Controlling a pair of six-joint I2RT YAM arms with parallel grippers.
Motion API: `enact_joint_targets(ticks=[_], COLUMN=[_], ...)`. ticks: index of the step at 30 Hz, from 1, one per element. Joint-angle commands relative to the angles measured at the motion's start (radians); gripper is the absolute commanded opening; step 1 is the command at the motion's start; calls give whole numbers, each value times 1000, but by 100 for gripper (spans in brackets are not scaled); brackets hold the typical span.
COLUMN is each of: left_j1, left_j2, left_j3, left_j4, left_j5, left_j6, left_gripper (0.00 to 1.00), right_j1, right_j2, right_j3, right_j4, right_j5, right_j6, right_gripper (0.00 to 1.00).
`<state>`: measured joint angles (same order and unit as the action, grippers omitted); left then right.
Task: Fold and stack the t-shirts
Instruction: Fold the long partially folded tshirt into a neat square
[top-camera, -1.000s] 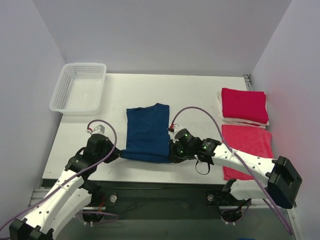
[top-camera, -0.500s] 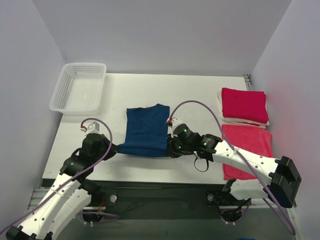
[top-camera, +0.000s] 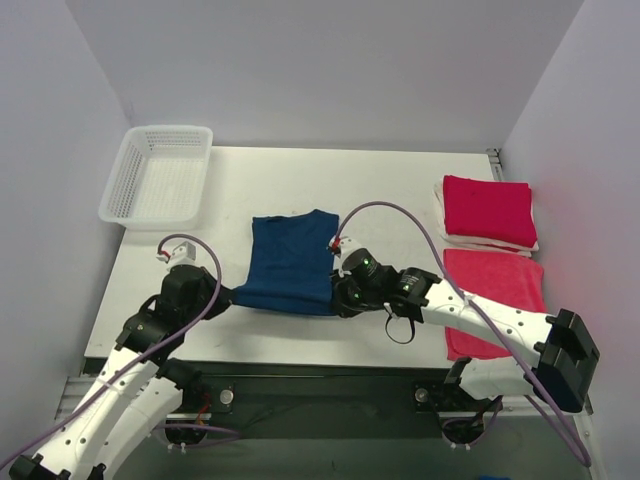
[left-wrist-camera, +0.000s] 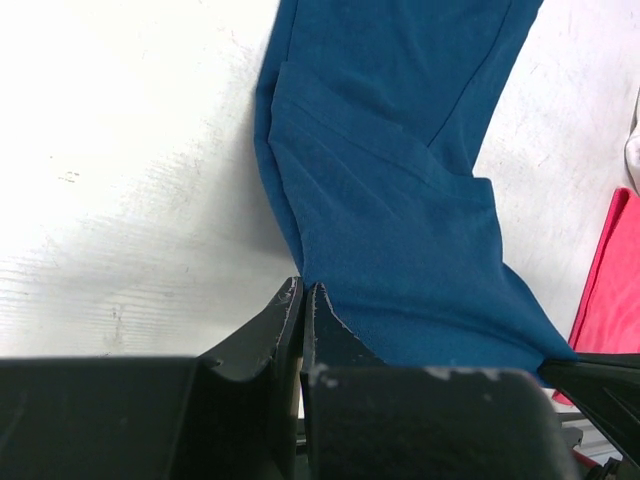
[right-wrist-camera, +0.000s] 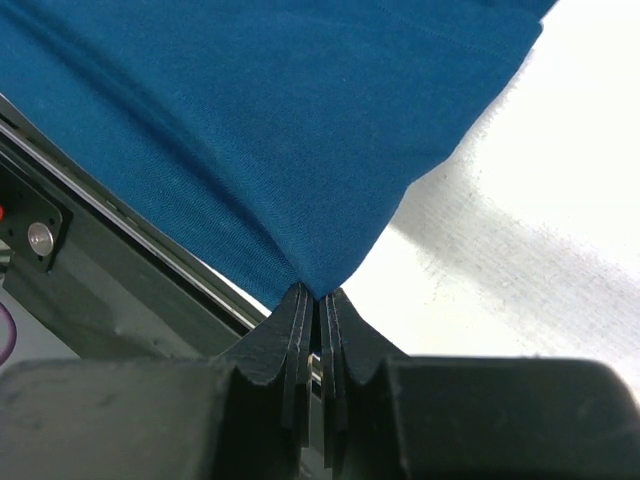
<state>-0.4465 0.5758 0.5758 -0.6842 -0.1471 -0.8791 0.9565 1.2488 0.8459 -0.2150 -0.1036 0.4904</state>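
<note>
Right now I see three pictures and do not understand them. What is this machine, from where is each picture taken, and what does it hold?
Two white robot arms stand at a table's near edge. The wide picture looks down from above; the two close ones come from a camera on each wrist. On it lie a navy t-shirt, red t-shirts at the right and a white basket. The left pincer and the right pincer are shut, each on a near corner of the navy t-shirt.
</note>
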Motion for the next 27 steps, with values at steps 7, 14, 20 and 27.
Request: enact_joint_targets(ticks=[7,14,20,27], left_j1=[3,3,3,3], left_j2=[64,124,24,-77], left_j3=[117,130,81,58], left_j4=[81,121,16,-54], left_j5=[-131,-152,-157,-152], left_j6=[31,38,0,-35], left_gripper=[0,0,0,0], right_j1=[-5,-22,22,83], right_j2=[-2,66,72,26], right_j3=[99,156,82,58], right_j4=[-93,-92,-87,-89], right_j5=[101,119,56,70], right_j6=[-58,-90,-75,-56], right_gripper=[0,0,0,0])
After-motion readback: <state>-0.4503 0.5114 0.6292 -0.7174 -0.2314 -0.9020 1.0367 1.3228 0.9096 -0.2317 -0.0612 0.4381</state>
